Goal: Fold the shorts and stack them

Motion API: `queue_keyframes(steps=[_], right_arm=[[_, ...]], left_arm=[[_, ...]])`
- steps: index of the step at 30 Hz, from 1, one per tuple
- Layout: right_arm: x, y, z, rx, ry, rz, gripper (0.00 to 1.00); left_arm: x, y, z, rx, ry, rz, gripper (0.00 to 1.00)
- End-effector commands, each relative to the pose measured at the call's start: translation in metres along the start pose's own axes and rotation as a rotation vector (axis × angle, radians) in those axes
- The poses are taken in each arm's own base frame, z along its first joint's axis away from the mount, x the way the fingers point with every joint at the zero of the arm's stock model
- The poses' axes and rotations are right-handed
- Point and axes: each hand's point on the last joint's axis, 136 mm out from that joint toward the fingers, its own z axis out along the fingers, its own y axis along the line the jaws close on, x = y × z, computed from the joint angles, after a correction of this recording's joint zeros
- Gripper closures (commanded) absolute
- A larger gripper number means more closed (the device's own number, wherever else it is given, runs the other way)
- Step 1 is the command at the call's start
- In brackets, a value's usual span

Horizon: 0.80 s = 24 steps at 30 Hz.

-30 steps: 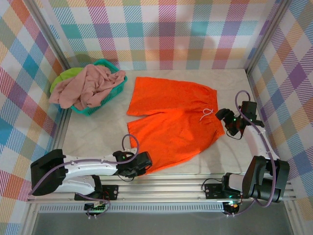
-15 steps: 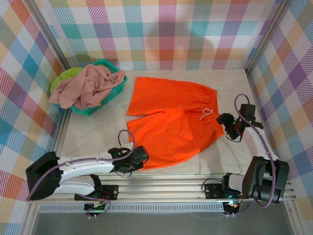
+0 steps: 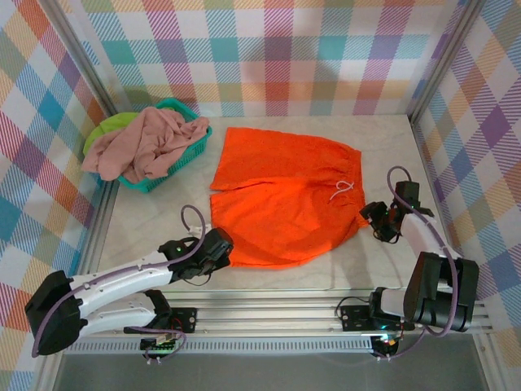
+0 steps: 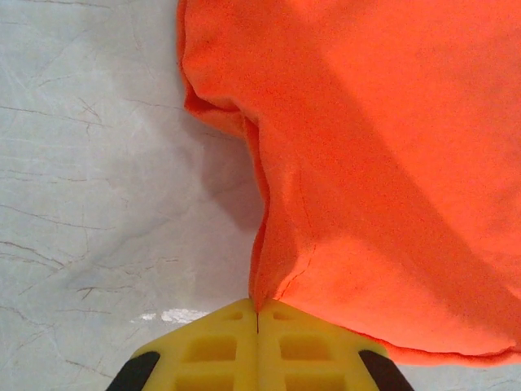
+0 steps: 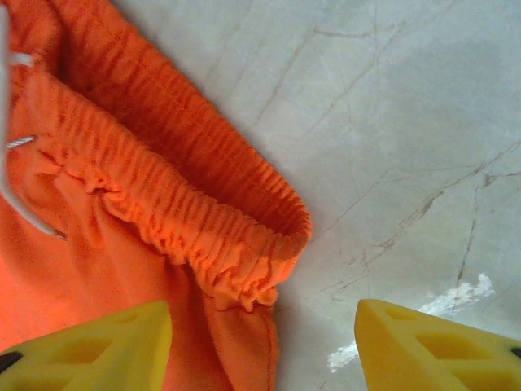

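Note:
The orange shorts (image 3: 285,195) lie spread on the table, with the waistband and white drawstring (image 3: 343,190) to the right. My left gripper (image 3: 218,249) is shut on the near leg's hem corner, and in the left wrist view the fabric (image 4: 366,163) rises out of the closed yellow pads of that gripper (image 4: 257,314). My right gripper (image 3: 375,221) is open at the waistband's near right corner. In the right wrist view that gathered corner (image 5: 244,277) sits between the spread fingers of this gripper (image 5: 260,326). The pink shorts (image 3: 145,145) and the green shorts (image 3: 106,129) are heaped in the basket.
The teal mesh basket (image 3: 192,145) stands at the back left by the checked wall. Bare marble table (image 3: 155,220) lies left of the orange shorts, and more (image 3: 383,155) to their right. Aluminium rails (image 3: 285,305) run along the near edge.
The left gripper closed on the near leg hem and pulled it left and away from the near edge. The right gripper came nearer, down to the waistband corner, its jaws narrowing.

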Motion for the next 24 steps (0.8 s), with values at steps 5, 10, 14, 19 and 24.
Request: queue_keyframes(steps=[5, 10, 14, 19, 24], right_arm=[[0.003, 0.009, 0.02, -0.061, 0.059, 0.025, 0.43], [-0.001, 0.006, 0.027, -0.05, 0.047, 0.025, 0.46], [-0.001, 0.005, 0.036, -0.048, 0.065, 0.029, 0.5], [-0.003, 0.006, 0.039, -0.049, 0.066, 0.03, 0.64], [-0.004, 0.005, 0.038, -0.044, 0.058, 0.028, 0.84]], left_arm=[[0.0, 0.001, 0.01, -0.013, 0.0, 0.019, 1.0], [-0.001, 0.0, 0.011, -0.011, -0.005, 0.017, 1.0], [-0.002, -0.001, 0.011, -0.008, -0.013, 0.015, 1.0], [-0.003, -0.001, 0.012, -0.012, -0.019, 0.016, 1.0], [-0.011, -0.002, 0.007, -0.01, -0.048, 0.01, 1.0]])
